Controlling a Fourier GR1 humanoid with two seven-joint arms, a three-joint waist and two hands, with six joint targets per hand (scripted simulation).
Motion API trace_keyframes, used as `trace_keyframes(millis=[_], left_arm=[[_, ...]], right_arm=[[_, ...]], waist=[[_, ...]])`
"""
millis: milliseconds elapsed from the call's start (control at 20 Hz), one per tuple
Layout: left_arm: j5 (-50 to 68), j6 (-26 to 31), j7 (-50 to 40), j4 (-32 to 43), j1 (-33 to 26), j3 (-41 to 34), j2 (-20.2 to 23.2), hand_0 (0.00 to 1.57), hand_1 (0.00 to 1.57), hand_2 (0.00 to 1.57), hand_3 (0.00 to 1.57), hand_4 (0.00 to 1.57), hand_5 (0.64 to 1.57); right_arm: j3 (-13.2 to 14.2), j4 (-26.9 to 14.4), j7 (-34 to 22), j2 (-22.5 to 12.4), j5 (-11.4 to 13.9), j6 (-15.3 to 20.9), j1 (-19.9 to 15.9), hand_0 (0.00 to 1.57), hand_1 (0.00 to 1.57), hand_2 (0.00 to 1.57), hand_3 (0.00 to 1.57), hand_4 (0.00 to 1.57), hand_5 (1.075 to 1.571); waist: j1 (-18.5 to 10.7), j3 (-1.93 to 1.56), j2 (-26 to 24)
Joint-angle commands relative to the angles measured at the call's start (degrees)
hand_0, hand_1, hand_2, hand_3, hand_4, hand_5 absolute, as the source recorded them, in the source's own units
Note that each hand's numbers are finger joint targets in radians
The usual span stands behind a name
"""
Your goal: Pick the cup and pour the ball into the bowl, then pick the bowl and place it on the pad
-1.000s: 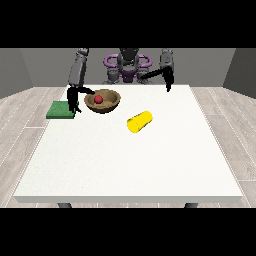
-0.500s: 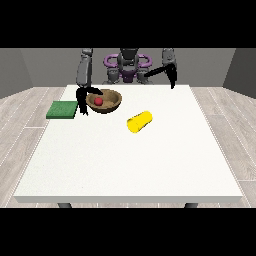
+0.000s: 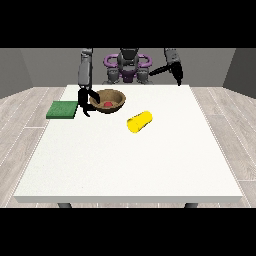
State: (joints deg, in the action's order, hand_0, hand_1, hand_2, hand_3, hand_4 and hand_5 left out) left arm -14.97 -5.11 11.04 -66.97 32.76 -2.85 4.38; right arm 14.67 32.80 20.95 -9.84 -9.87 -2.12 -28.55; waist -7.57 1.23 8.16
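Note:
A brown bowl [image 3: 114, 96] stands at the table's back left with a red ball [image 3: 108, 104] inside it. The black hand at the view's left [image 3: 85, 102] hangs right against the bowl's left rim, between the bowl and the green pad [image 3: 63, 109]. I cannot see whether it holds the rim. The pad lies flat at the table's left edge with nothing on it. A yellow cup [image 3: 139, 121] lies on its side right of the bowl. The hand at the view's right [image 3: 176, 75] is raised above the table's back right, fingers straight and pointing down, holding nothing.
The white table [image 3: 130, 165] stretches towards the camera in front of the cup and bowl. The robot's torso [image 3: 128, 67] stands behind the table's far edge.
The hand at the view's left has moved from over the pad's edge to the bowl's left rim. The bowl has shifted slightly to the view's right. The cup has stayed put.

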Motion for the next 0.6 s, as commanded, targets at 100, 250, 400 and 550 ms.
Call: trace_keyframes(millis=[100,250,400,550], left_arm=[[2.05,1.69,2.36,1.62,-1.74,-2.36,2.06,0.00,0.00,0.00,0.00,0.00,1.570],[3.16,2.28,2.29,4.09,-4.48,-4.68,3.98,0.00,0.00,0.00,0.00,0.00,1.570],[3.63,0.25,3.37,5.65,-3.18,-6.06,3.66,0.00,0.00,0.00,0.00,0.00,1.570],[4.83,2.10,8.01,9.25,-6.61,-7.80,5.77,0.00,0.00,0.00,0.00,0.00,1.571]], right_arm=[[-2.74,-2.11,-9.26,-0.02,3.35,6.05,-0.30,1.57,1.57,1.57,1.57,1.03,1.550],[-4.80,-0.31,-14.74,0.33,4.41,6.67,-0.21,1.57,1.57,1.57,1.57,1.03,1.555],[-5.77,1.86,-17.94,-0.68,5.19,7.06,-3.50,1.57,1.57,1.57,1.57,1.03,1.554],[-5.30,5.08,-26.17,-0.98,3.11,6.02,-6.77,1.57,1.57,1.57,1.57,1.05,1.553]], waist=[[1.02,-1.17,-0.68],[4.15,-1.17,-6.25],[6.10,-1.21,-4.23],[7.99,-1.18,-6.25]])
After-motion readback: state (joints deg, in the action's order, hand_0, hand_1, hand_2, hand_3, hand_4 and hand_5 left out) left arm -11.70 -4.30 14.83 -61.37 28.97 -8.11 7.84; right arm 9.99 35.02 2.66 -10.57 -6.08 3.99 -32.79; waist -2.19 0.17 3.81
